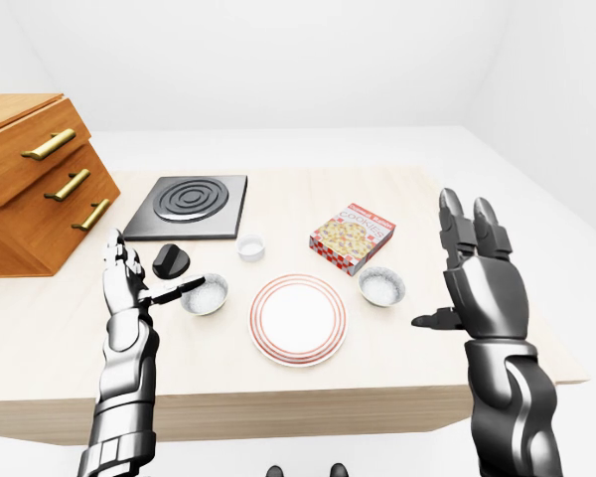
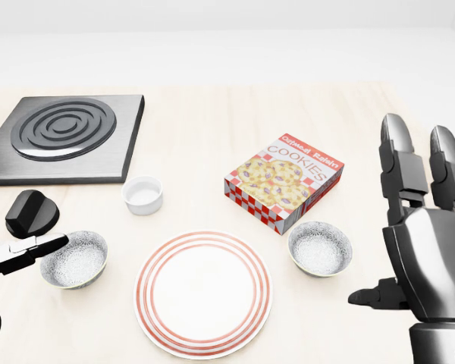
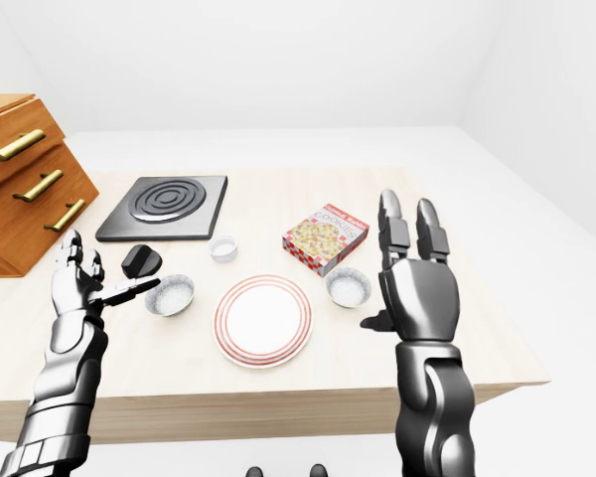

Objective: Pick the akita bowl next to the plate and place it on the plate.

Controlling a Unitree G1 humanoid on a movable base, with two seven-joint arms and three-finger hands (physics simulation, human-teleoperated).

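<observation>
right hand [image 2: 428, 254] is raised and empty, fingers spread wide, thumb out. It sits just right of the right bowl [image 2: 320, 249] without touching, which looks like staging for a side grasp. That bowl rests on the table [image 2: 212, 129] right of the plate [image 2: 203, 292], in front of the cookie box [image 2: 285, 180]. left hand [image 1: 129, 288] is open too, one finger over the left bowl [image 2: 74, 259] rim. The bowls look alike — can't tell which is the target. Plate is bare.

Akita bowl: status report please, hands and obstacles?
Left hand open, right hand open, both empty. Right bowl on table beside plate, untouched. Cookie box close by.
</observation>
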